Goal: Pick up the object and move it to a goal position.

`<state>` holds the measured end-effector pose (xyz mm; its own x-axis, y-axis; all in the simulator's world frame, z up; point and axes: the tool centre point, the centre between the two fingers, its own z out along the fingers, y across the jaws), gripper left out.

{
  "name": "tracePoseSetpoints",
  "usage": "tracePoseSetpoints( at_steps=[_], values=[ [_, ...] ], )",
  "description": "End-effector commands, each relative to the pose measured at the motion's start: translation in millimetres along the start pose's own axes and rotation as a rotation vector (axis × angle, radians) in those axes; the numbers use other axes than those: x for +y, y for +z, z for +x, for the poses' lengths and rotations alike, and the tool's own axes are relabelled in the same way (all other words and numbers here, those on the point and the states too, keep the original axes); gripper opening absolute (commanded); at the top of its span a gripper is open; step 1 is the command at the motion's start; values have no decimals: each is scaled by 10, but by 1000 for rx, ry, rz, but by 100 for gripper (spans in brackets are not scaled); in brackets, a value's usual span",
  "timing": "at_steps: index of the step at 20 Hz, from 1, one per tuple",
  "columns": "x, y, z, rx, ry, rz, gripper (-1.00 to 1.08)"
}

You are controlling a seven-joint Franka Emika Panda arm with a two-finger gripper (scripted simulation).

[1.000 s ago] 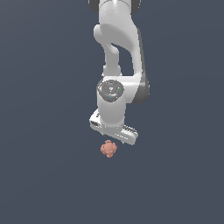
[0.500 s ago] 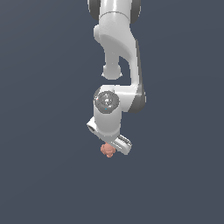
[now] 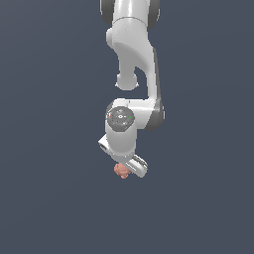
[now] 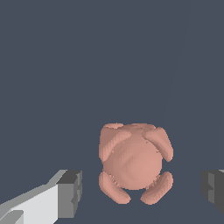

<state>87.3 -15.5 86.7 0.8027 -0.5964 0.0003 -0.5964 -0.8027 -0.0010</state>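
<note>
The object is a small salmon-pink knobbly blob (image 4: 134,162) lying on the dark grey floor. In the wrist view it sits between my two fingertips, with a gap on each side; nothing touches it. One fingertip (image 4: 70,193) and the other (image 4: 213,189) stand wide apart, so my gripper (image 4: 142,191) is open. In the exterior view the white arm hangs down over the object (image 3: 120,171), and the hand (image 3: 124,166) covers only its upper right edge; most of it shows. The fingers themselves are hidden there.
A plain dark grey floor (image 3: 49,198) fills both views. No other object shows.
The arm has come down toward the object. The hand now overlaps it in the exterior view, where a second ago a gap showed. The object has not moved.
</note>
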Motion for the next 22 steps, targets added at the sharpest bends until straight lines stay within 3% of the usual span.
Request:
tracePoseSetpoints(
  at_steps=[1,8,14,15,22],
  values=[
    [2,74,-4,-1,0,-1,100],
    [11,431,-9,0,4,-1,100],
    [5,474,5,0,5,-1,100],
    [5,474,5,0,5,-1,-100],
    [5,474,5,0,5,-1,-100]
  ],
)
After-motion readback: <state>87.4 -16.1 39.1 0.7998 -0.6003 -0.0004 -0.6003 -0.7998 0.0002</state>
